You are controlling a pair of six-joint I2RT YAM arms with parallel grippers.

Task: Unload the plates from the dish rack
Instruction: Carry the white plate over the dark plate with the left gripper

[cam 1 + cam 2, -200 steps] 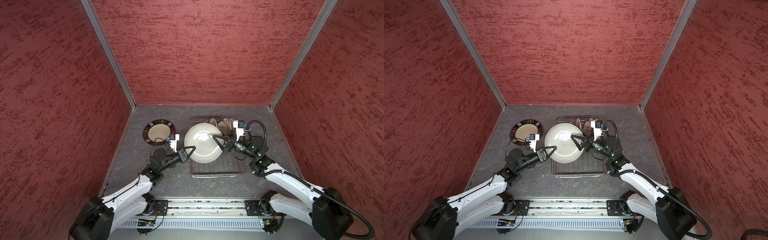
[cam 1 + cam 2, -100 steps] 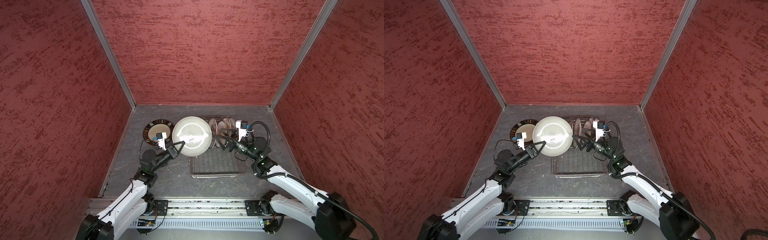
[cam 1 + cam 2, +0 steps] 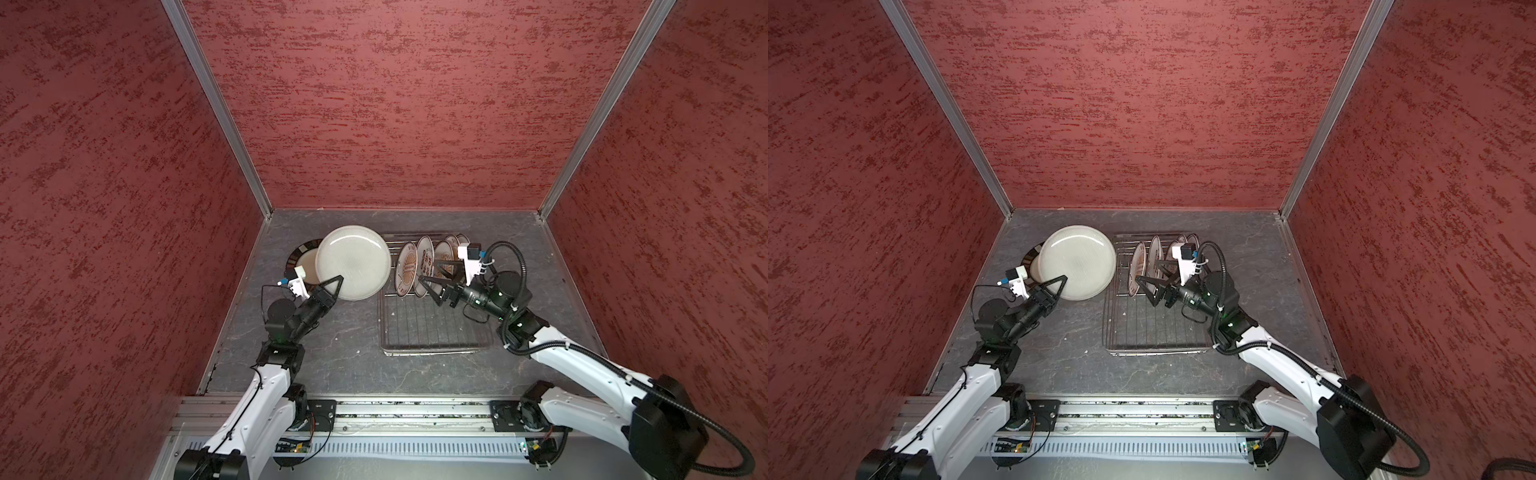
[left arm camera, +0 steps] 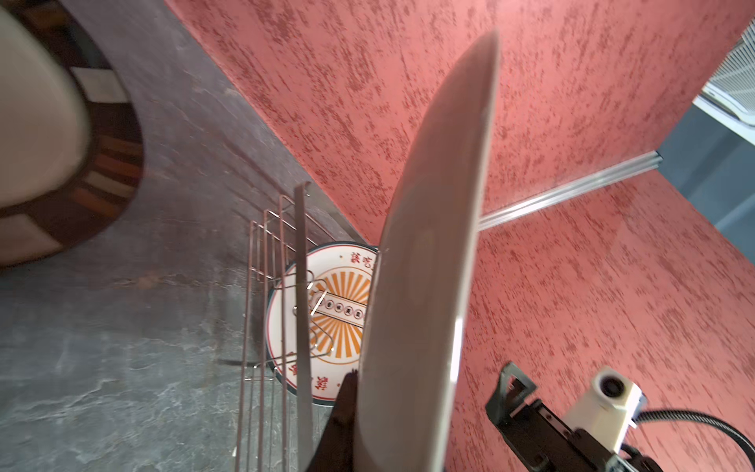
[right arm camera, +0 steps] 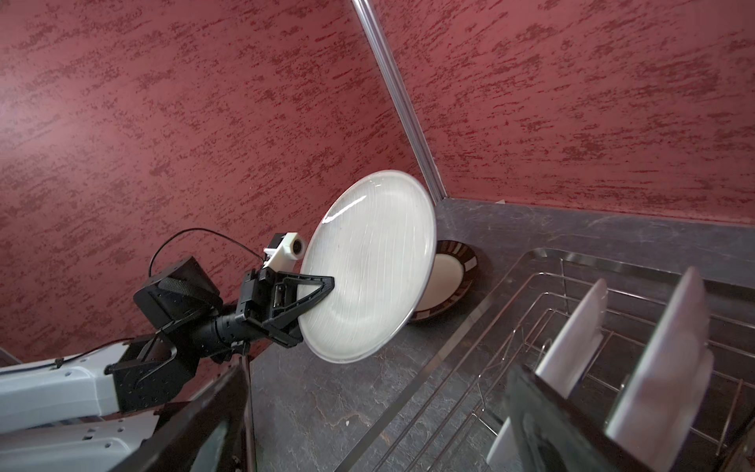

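My left gripper (image 3: 332, 286) (image 3: 1057, 284) is shut on the rim of the large off-white plate (image 3: 353, 262) (image 3: 1077, 262) (image 5: 367, 265). It holds that plate tilted in the air, left of the dish rack (image 3: 428, 352) (image 3: 1158, 351) and partly above the dark-rimmed striped plate (image 3: 296, 255) (image 5: 451, 278), which lies flat on the table. In the left wrist view the held plate (image 4: 429, 286) is edge-on against one dark finger (image 4: 341, 417). Several small plates (image 3: 407, 268) (image 4: 327, 318) stand upright at the rack's far end. My right gripper (image 3: 428, 272) (image 3: 1147, 272) is open and empty, beside the nearest small plate (image 5: 572, 339).
Red textured walls close in the grey table (image 3: 332, 353) on three sides. The striped plate sits near the left wall. The rack's near half (image 3: 428, 324) is bare wire grid. The arm bases sit on a rail (image 3: 395, 411) along the front edge.
My left arm has carried the off-white plate away from above the rack, leftward and back, to above the striped plate. My right gripper let it go earlier and stays open by the small plates.
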